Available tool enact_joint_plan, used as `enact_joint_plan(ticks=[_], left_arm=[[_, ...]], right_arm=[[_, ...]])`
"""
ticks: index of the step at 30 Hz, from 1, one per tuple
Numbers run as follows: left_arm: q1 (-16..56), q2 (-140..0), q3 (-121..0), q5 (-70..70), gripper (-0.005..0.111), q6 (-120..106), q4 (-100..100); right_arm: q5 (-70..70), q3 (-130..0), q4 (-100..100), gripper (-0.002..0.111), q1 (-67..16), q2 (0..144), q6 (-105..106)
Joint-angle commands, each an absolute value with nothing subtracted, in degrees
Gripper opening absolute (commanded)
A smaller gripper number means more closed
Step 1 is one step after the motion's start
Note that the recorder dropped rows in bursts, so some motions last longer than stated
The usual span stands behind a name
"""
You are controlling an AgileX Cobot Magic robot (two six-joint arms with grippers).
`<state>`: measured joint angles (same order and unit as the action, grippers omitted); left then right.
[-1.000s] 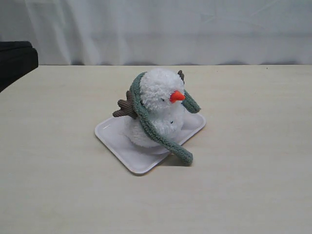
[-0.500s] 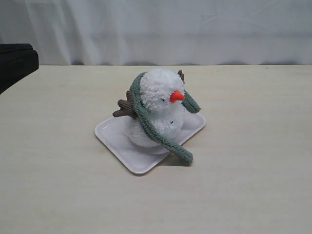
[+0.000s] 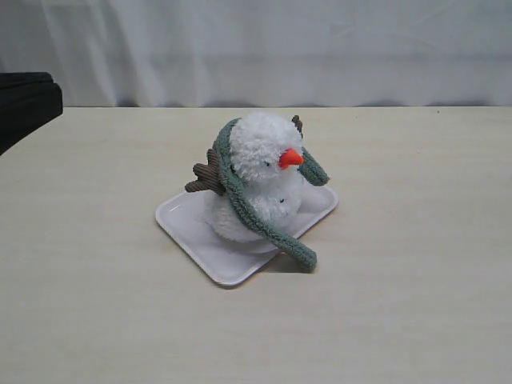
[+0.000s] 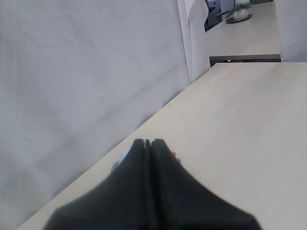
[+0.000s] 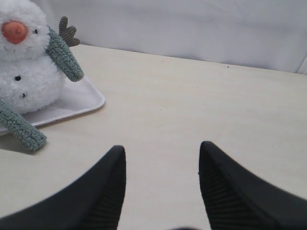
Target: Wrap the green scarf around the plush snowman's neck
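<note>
Nothing has shifted over the last second: the plush snowman (image 3: 260, 172) sits on the white tray (image 3: 188, 224) at the middle of the bench (image 3: 400, 304), its orange nose (image 3: 290, 158) pointing toward 4 o'clock. The green scarf (image 3: 240, 196) runs behind its head from 11 o'clock. One end hangs at 3 o'clock beside the nose, and the other crosses the body and reaches past the tray's edge at 5 o'clock. The left fingers (image 4: 139, 160) are pressed together, holding nothing. The right fingers (image 5: 225, 179) stand wide apart and empty over bare bench, well apart from the snowman.
</note>
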<state>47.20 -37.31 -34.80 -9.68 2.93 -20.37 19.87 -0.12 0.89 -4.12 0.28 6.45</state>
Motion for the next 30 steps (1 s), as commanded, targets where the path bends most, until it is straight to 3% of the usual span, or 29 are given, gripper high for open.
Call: enact_joint_plan(ticks=[1, 7, 17, 30], left_arm=[[47.2, -35.4, -32.8, -8.2, 0.0, 3.4, -17.9], [44.2, -30.1, -29.2, -8.5, 0.0, 3.4, 2.1], [29.1, -19.3, -23.0, -8.7, 0.0, 3.4, 2.2], [3.2, -8.7, -19.0, -9.1, 0.0, 3.4, 2.2]], right_arm=[[19.6, 0.0, 0.8, 0.046, -4.0, 0.0, 6.4], [19.6, 0.0, 0.8, 0.046, -4.0, 0.0, 6.4], [19.6, 0.0, 0.8, 0.046, -4.0, 0.0, 6.4], [19.6, 0.0, 0.8, 0.046, -4.0, 0.0, 6.4]])
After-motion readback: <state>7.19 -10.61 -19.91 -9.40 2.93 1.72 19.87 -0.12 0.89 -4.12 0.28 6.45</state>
